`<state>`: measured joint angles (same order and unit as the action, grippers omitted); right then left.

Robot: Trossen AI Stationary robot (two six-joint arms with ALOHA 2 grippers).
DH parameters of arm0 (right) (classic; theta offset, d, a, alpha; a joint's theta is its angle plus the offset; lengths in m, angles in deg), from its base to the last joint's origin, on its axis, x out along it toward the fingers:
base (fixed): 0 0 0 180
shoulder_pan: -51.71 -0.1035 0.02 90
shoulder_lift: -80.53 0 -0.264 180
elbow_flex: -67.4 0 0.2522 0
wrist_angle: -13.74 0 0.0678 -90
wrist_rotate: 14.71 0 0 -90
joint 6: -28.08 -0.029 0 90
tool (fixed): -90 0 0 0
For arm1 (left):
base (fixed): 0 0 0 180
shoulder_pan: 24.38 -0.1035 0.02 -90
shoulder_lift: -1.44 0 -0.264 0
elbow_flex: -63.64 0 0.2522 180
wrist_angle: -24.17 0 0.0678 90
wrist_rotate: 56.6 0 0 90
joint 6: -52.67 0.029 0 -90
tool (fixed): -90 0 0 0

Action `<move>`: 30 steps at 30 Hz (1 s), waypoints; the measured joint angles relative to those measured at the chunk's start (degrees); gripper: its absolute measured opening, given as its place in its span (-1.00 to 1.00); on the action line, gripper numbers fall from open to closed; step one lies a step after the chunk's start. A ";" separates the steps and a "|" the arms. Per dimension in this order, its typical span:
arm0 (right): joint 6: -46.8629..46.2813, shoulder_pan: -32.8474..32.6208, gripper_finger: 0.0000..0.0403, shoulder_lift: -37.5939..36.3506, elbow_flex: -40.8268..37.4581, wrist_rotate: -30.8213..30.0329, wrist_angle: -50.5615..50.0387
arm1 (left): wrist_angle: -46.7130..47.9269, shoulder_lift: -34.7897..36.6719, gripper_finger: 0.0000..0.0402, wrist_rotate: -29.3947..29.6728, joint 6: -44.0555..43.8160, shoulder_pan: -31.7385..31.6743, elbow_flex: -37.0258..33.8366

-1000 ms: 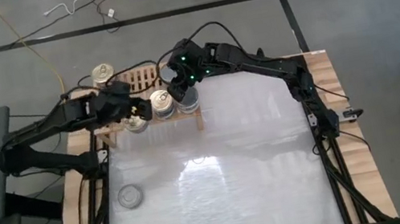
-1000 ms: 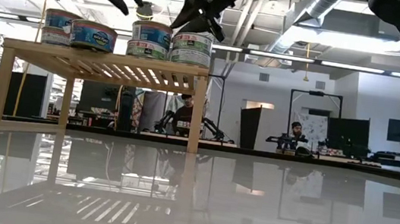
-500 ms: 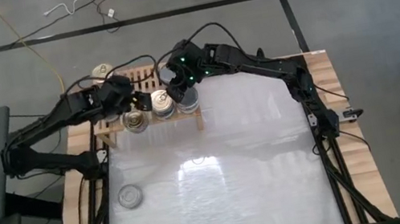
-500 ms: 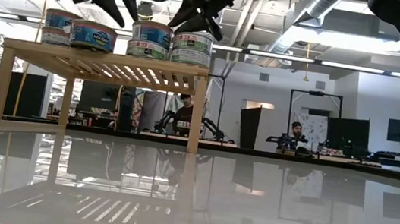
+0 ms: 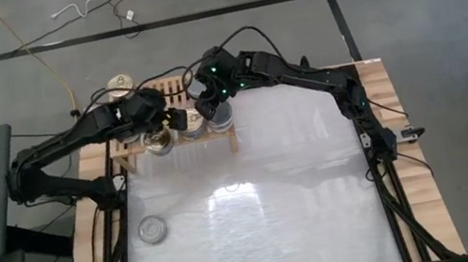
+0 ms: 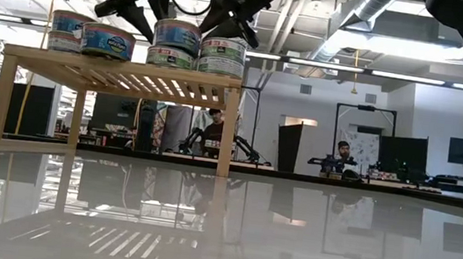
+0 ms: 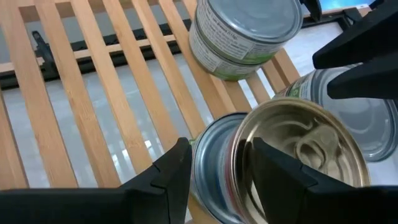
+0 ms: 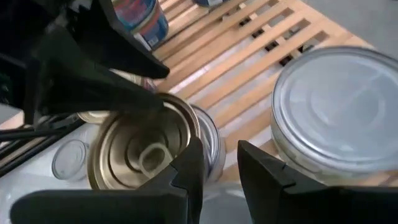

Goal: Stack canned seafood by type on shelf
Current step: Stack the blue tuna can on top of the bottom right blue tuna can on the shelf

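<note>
Right now the relation that matters is between my left gripper [image 7: 221, 152] and the gold-topped can [image 7: 298, 149] on the shelf [image 7: 93, 93]. That can sits on top of a green-and-white-labelled one in the near row. It lies just below and a little right of my left fingertips, not between them. My left fingers stand apart with nothing in them, and the gap looks narrower than the can, so I judge they would need to spread and shift right before coming down around it. The tin is round and upright, so it has no long axis to line up with; only centring counts. My right gripper [image 8: 217, 158] hovers over the shelf's right end, its fingers parted by a slim gap and holding nothing. The silver-topped can [image 8: 342, 106] is just beside it, and the gold-topped stack lies to its left. One loose can [image 5: 151, 229] lies well apart on the near left of the table [image 5: 277, 219]. My left arm is the nearer one for fetching it.
</note>
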<state>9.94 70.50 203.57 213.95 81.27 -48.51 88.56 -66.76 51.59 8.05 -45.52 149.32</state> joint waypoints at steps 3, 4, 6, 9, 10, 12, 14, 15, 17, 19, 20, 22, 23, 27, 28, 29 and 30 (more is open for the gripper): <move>-0.01 0.00 -0.39 0.00 -0.02 -0.34 -1.06 | -0.62 0.03 -0.25 0.03 0.00 -0.02 0.00; 0.00 0.00 -0.39 0.00 -0.04 -0.35 -1.27 | -0.71 0.14 -0.25 0.04 0.01 -0.02 -0.01; -0.08 0.00 -0.39 0.00 -0.04 -0.35 -1.77 | -0.57 0.38 -0.25 0.05 0.02 -0.02 -0.07; -0.92 -0.31 -0.39 0.00 -0.04 -0.49 -1.60 | -0.49 0.42 -0.25 0.05 0.28 -0.02 -0.07; -0.89 -0.50 -0.39 0.00 -0.04 -0.49 -1.45 | -0.49 0.42 -0.25 0.05 0.30 -0.02 -0.07; -0.89 -0.85 -0.39 0.00 -0.04 -0.49 -1.30 | -0.53 0.42 -0.25 0.10 0.39 -0.02 -0.09; -0.89 -1.25 -0.39 0.00 -0.04 -0.49 -1.19 | -0.54 0.42 -0.25 0.16 0.39 -0.02 -0.09; -0.89 -1.31 -0.39 0.00 -0.04 -0.48 -1.20 | -0.54 0.42 -0.25 0.26 0.41 -0.02 -0.09; -0.89 -1.69 -0.39 0.02 -0.04 -0.49 -1.20 | -0.56 0.39 -0.25 1.01 0.41 0.00 -0.09; -0.87 -1.88 -0.39 0.02 -0.04 -0.95 -1.22 | -0.54 0.39 -0.26 1.41 0.58 -0.02 -0.11; -0.86 -1.82 -0.39 0.02 -0.04 -1.40 -1.23 | -0.56 0.39 -0.27 1.41 0.57 -0.02 -0.11; -0.86 -1.70 -0.39 0.02 -0.04 -1.77 -1.23 | -0.70 0.39 -0.30 1.43 0.42 -0.02 -0.14; -0.89 -1.68 -0.39 0.02 -0.04 -1.78 -1.25 | -0.81 0.39 -0.32 1.43 0.46 -0.02 -0.15; -0.88 -1.83 -0.39 0.00 -1.58 -2.05 0.25 | -0.95 0.39 -0.40 1.39 0.46 0.00 -0.15; -0.88 -1.85 -0.39 0.00 -2.55 -2.12 1.02 | -0.95 0.39 -0.41 1.39 0.46 0.00 -0.15; -1.04 -1.91 -0.39 0.01 -3.23 -2.10 1.66 | -0.93 0.39 -0.43 1.47 0.47 0.00 -0.15; -1.07 -1.95 -0.39 0.02 -3.56 -2.03 1.76 | -0.86 0.44 -0.44 1.61 0.47 -0.01 -0.15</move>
<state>8.87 68.55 203.59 210.39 79.24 -46.75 87.69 -66.32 53.20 8.52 -45.53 149.17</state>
